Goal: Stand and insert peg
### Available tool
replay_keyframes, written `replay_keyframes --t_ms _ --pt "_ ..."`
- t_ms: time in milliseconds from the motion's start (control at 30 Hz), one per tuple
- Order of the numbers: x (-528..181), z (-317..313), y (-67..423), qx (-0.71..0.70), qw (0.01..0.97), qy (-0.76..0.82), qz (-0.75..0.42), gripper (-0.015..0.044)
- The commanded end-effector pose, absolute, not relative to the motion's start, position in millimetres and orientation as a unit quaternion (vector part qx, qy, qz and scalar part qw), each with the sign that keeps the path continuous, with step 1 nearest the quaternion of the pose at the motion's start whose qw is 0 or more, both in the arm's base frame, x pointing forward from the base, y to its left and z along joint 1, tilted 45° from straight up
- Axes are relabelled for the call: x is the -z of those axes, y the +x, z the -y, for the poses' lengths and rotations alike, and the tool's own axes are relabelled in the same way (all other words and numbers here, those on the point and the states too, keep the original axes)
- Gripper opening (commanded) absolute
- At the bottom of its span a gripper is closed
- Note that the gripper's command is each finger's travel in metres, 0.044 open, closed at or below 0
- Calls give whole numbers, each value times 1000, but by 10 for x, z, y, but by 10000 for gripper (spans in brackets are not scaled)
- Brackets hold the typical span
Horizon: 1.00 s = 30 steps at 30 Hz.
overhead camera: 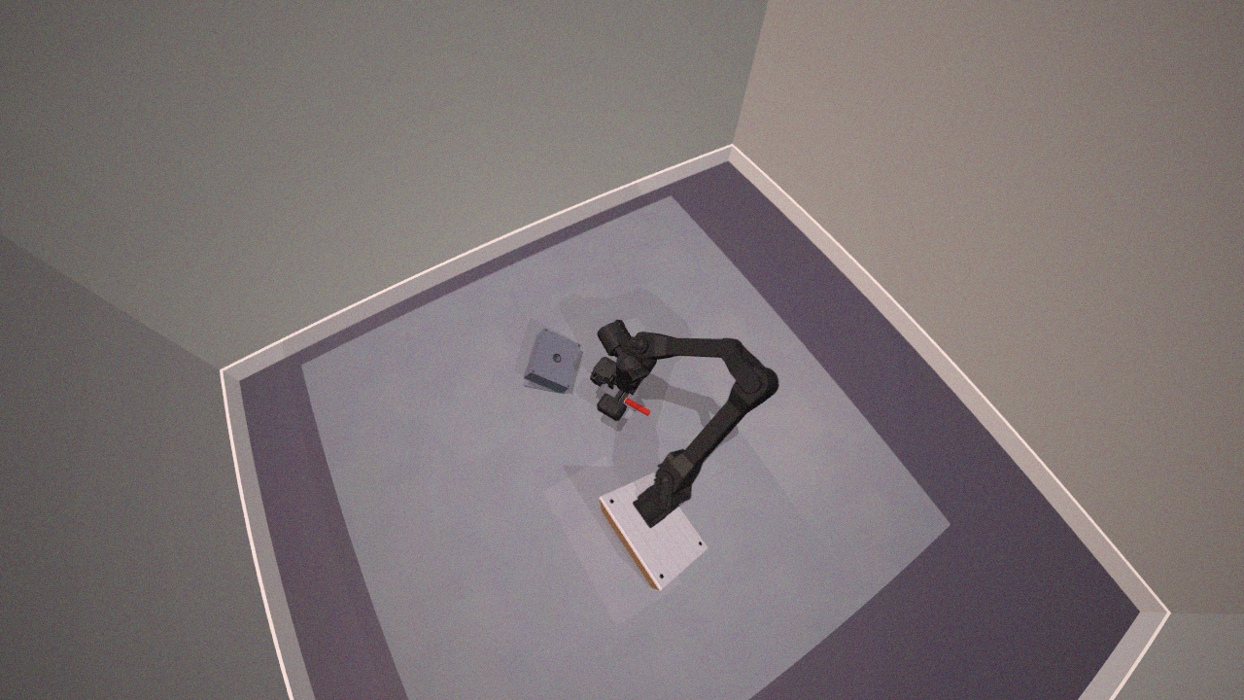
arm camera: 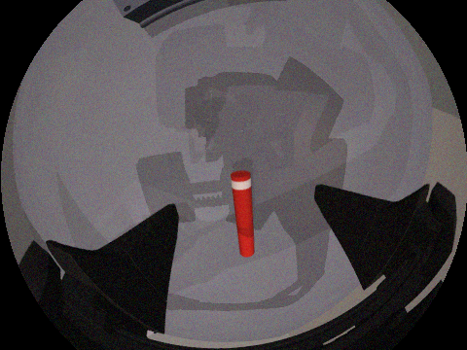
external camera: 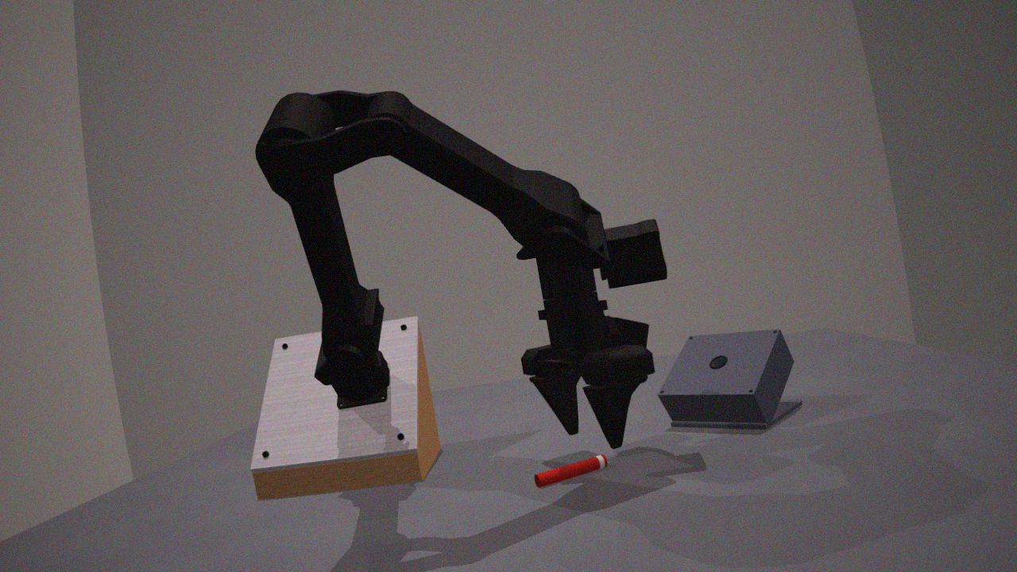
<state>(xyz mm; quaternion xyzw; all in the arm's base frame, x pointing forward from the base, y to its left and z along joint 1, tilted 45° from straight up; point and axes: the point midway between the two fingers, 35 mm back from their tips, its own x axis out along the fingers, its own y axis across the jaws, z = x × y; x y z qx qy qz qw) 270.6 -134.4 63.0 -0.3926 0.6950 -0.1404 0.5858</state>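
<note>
The red peg (overhead camera: 639,408) (external camera: 570,469) (arm camera: 243,217) lies flat on the table, its white band at the end toward the panel. My gripper (overhead camera: 610,390) (external camera: 591,432) (arm camera: 249,202) is open and empty. It points straight down and hangs a little above the peg's banded end, with a finger on each side of the peg in the wrist view. The grey sloped panel (overhead camera: 551,358) (external camera: 732,376) stands beyond the peg, with one dark round hole (overhead camera: 556,357) (external camera: 718,361) in its face.
The arm's base stands on a white-topped wooden block (overhead camera: 670,548) (external camera: 298,427), on the near side of the peg. A low white rim (overhead camera: 487,248) bounds the floor around the grey table surface (overhead camera: 434,487).
</note>
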Motion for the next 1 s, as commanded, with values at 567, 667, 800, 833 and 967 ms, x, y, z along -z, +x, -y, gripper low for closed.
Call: replay_keyframes --t_ms 567,667,800,833,967 --pt "-438 1535 2669 139 581 -396 -698 335" --pt "-438 1535 2669 139 581 -396 -698 256" --pt "-438 1535 2669 139 581 -396 -698 151" --pt "-438 1535 2669 139 581 -396 -698 125" --pt "-438 1535 2669 139 581 -396 -698 110"
